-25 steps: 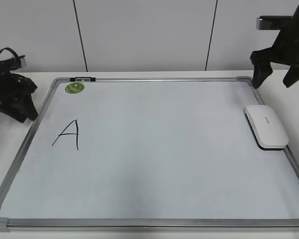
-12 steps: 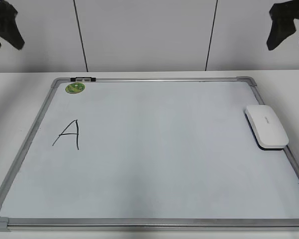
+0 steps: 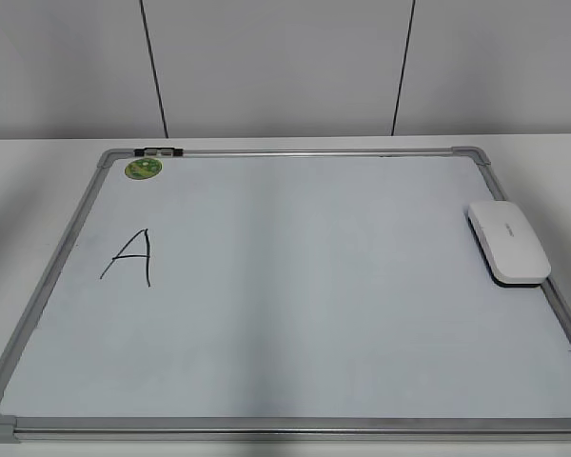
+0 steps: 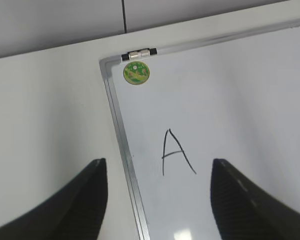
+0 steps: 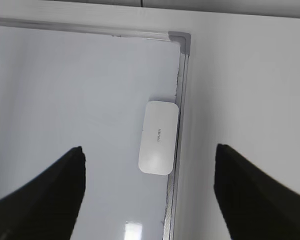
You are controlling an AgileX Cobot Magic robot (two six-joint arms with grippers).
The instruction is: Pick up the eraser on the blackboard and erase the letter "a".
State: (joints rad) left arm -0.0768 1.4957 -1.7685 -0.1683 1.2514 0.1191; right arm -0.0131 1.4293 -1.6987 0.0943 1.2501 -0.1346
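The blackboard (image 3: 295,314) is a white board in a silver frame, lying flat on the table. The white eraser (image 3: 509,242) lies on its right edge, also seen in the right wrist view (image 5: 159,137). An angular capital "A" (image 3: 131,257) is drawn at the left, also seen in the left wrist view (image 4: 175,152). No small lowercase "a" shows in any view. My left gripper (image 4: 159,162) is open and empty, high above the board's left frame. My right gripper (image 5: 150,148) is open and empty, high above the eraser. Neither gripper shows in the exterior view.
A round green sticker (image 3: 143,168) and a small metal clip (image 3: 158,150) sit at the board's far left corner. The white table (image 3: 19,190) surrounds the board. A grey panelled wall (image 3: 285,67) stands behind.
Both arms have risen out of the exterior view: beside the board a second ago, at the top edge half a second ago, gone now. The eraser and board have not moved.
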